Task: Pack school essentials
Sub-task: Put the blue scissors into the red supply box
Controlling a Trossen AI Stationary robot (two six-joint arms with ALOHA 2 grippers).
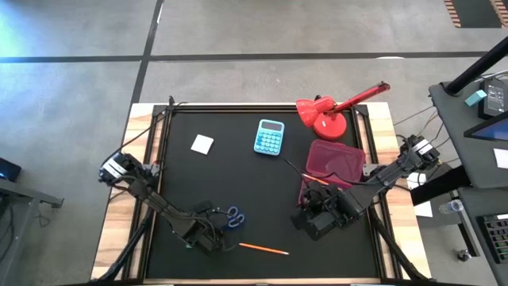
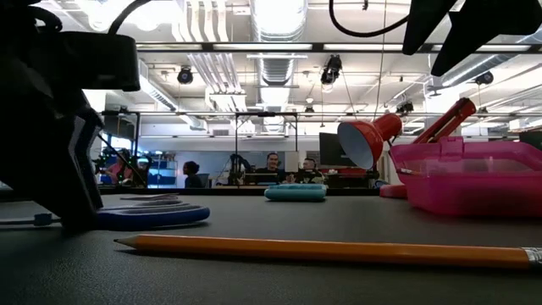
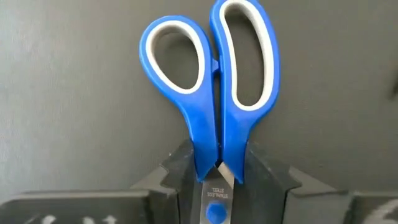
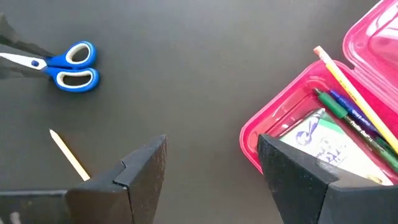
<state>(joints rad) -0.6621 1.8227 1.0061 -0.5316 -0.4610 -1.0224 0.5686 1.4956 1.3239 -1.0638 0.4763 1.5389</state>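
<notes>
Packing partly done: the open pink plastic case (image 4: 298, 134) at right already holds pens, a pencil and a printed box.
Left gripper (image 3: 217, 180) pinches the flat-lying blue-handled scissors (image 3: 211, 93) at near centre; right gripper (image 4: 211, 168) hangs wide, empty. Orange pencil (image 1: 263, 249), white square (image 1: 202, 144) remain out.

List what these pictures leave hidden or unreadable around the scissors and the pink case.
- Scissors blades: the left end effector covers them in the left wrist view.
- Pink case contents: the right wrist view's edge and a finger cut them off.
- White square: too small to identify, high view.
</notes>
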